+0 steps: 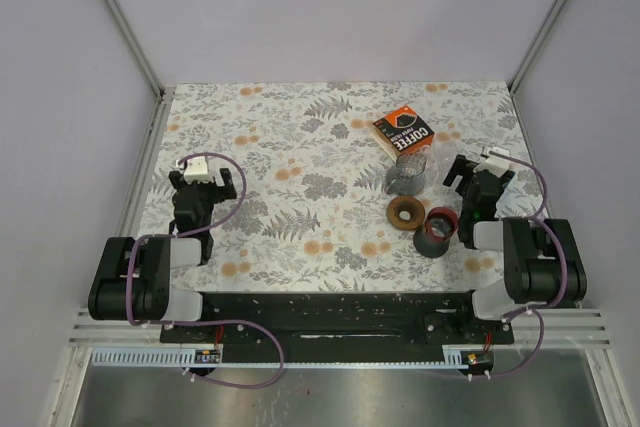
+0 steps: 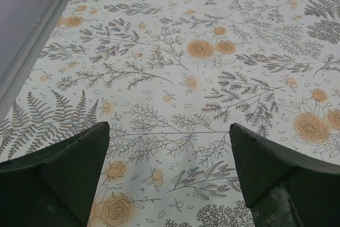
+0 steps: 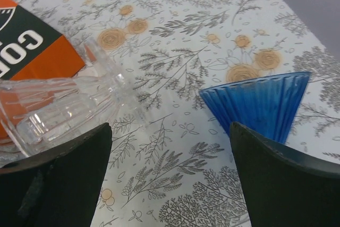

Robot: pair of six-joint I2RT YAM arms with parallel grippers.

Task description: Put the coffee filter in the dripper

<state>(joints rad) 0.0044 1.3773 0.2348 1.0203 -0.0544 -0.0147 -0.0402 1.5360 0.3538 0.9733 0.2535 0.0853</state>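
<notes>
jaws on both arms stood wide open, empty. just past the right pair lay a blue fluted cone [image 3: 257, 99], probably the filter: light, flimsy, best pinched at its rim. beyond, the clear dripper [image 3: 64, 104] lay tipped beside an orange box [image 3: 37, 51].

- The left arm [image 1: 135, 272] sits folded at the near edge, elbow back and forearm reaching forward, with the wrist pointing away from the base.
- The left gripper [image 1: 205, 182] has its jaws spread wide, and nothing sits between its dark fingers [image 2: 64, 179].
- The right arm [image 1: 535, 262] is folded in a mirrored pose, with the wrist angled forward and slightly inward.
- The right gripper [image 1: 478, 182] is likewise spread wide and grips nothing.
- The two grippers are well apart from each other.
</notes>
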